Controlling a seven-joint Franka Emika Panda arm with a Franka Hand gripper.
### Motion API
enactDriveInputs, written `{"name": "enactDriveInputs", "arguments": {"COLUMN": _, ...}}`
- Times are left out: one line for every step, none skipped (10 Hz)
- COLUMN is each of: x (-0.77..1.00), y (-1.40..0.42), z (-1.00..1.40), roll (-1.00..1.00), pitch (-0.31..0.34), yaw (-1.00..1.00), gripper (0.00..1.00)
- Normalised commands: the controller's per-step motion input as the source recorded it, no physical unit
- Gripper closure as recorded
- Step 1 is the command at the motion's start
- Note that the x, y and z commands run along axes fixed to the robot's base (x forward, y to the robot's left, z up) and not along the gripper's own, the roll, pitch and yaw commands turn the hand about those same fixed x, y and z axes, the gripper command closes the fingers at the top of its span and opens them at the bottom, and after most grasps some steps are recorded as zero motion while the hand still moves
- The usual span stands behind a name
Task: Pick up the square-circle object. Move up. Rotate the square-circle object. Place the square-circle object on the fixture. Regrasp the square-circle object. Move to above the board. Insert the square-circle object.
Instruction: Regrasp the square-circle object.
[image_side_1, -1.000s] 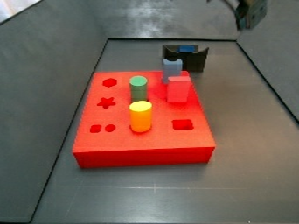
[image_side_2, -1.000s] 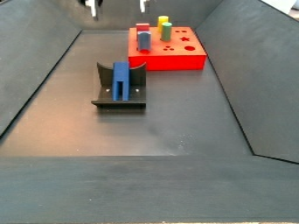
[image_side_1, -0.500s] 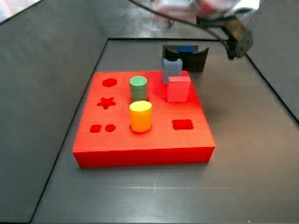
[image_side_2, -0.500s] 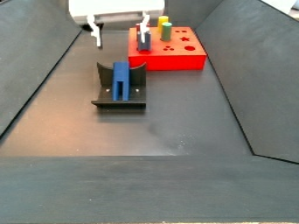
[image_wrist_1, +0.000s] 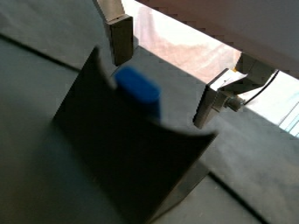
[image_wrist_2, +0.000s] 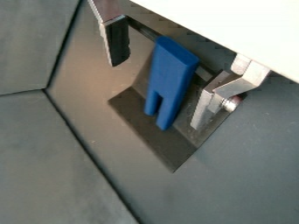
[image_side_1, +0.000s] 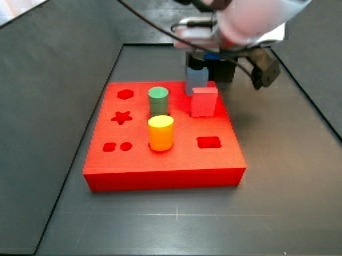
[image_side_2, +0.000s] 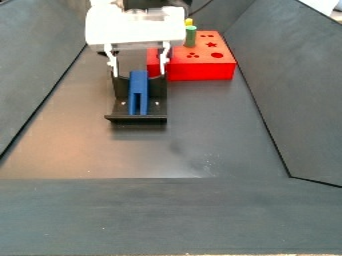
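The square-circle object is a dark blue piece with two prongs, leaning in the dark fixture. It shows in both wrist views, its prongs towards the fixture's base plate. My gripper is open and low over the fixture, with one finger on each side of the piece and a small gap to each. In a side view the gripper partly hides the piece. The red board lies beside the fixture.
The board carries a green peg, a yellow peg, a red block and a pale blue piece at its edge by the fixture. Sloped dark walls enclose the floor.
My gripper has come down from above the bin to the fixture and now straddles the blue piece. The piece and board have not moved.
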Motion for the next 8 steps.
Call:
{"name": "enactDriveInputs", "arguments": {"x": 0.07, "y": 0.01, "z": -0.37, "roll": 0.07, "pitch": -0.009, "yaw": -0.05, "gripper": 0.0}}
{"name": "enactDriveInputs", "arguments": {"x": 0.07, "y": 0.01, "z": -0.28, "roll": 0.07, "pitch": 0.003, "yaw": -0.04, "gripper": 0.0}}
{"name": "enactDriveInputs", "arguments": {"x": 0.01, "y": 0.0, "z": -0.18, "roll": 0.06, "pitch": 0.022, "yaw": -0.03, "gripper": 0.0}}
{"name": "enactDriveInputs", "arguments": {"x": 0.01, "y": 0.0, "z": -0.18, "roll": 0.05, "pitch": 0.019, "yaw": -0.01, "gripper": 0.0}}
{"name": "enactDriveInputs", "arguments": {"x": 0.01, "y": 0.0, "z": -0.18, "roll": 0.05, "pitch": 0.019, "yaw": -0.01, "gripper": 0.0}}
{"name": "enactDriveInputs", "arguments": {"x": 0.01, "y": 0.0, "z": -0.17, "roll": 0.05, "pitch": 0.019, "yaw": 0.0, "gripper": 0.0}}
{"name": "enactDriveInputs", "arguments": {"x": 0.01, "y": 0.0, "z": -0.17, "roll": 0.05, "pitch": 0.019, "yaw": 0.0, "gripper": 0.0}}
{"name": "enactDriveInputs", "arguments": {"x": 0.0, "y": 0.0, "z": -0.5, "roll": 0.0, "pitch": 0.0, "yaw": 0.0, "gripper": 1.0}}
